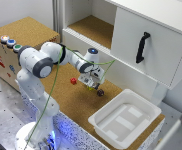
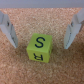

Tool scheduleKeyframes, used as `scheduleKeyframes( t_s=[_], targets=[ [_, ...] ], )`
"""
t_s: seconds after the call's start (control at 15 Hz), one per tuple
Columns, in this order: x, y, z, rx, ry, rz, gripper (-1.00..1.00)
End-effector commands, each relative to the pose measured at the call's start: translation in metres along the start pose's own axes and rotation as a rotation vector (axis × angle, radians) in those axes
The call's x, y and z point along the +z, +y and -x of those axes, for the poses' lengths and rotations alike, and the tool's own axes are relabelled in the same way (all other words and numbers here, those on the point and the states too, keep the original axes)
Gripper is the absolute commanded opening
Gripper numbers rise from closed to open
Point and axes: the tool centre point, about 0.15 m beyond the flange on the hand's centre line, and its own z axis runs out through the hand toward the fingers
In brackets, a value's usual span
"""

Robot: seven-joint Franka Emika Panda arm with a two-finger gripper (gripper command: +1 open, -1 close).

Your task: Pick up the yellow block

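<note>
The yellow block [image 2: 39,47] is a small bright cube with the black letters S and R on its faces, and it rests on the cork surface. In the wrist view it lies between my two fingers [image 2: 8,30], a gap showing on each side. My gripper [image 2: 41,44] is open and holds nothing. In the exterior view the gripper [image 1: 93,83] hangs low over the cork board, and the yellow block shows just below the hand.
A red block [image 1: 73,80] lies just to the exterior view's left of the gripper and a dark maroon block [image 1: 100,92] just to its right. A white tray [image 1: 109,131] stands at the front right. A white cabinet with a black handle [image 1: 143,46] rises behind.
</note>
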Motion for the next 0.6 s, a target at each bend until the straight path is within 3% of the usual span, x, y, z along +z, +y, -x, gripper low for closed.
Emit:
scheduleKeyframes(
  t_s=[0.0,0.27,0.33,0.53],
  targets=[
    [0.006,-0.006,-0.008,0.075,-0.097,0.062,1.00],
    [0.007,-0.011,0.006,0.113,-0.117,0.077,1.00],
    [0.008,-0.011,0.005,0.121,-0.113,0.083,-1.00],
    [0.008,-0.009,0.000,0.160,-0.100,0.095,-1.00]
  ],
)
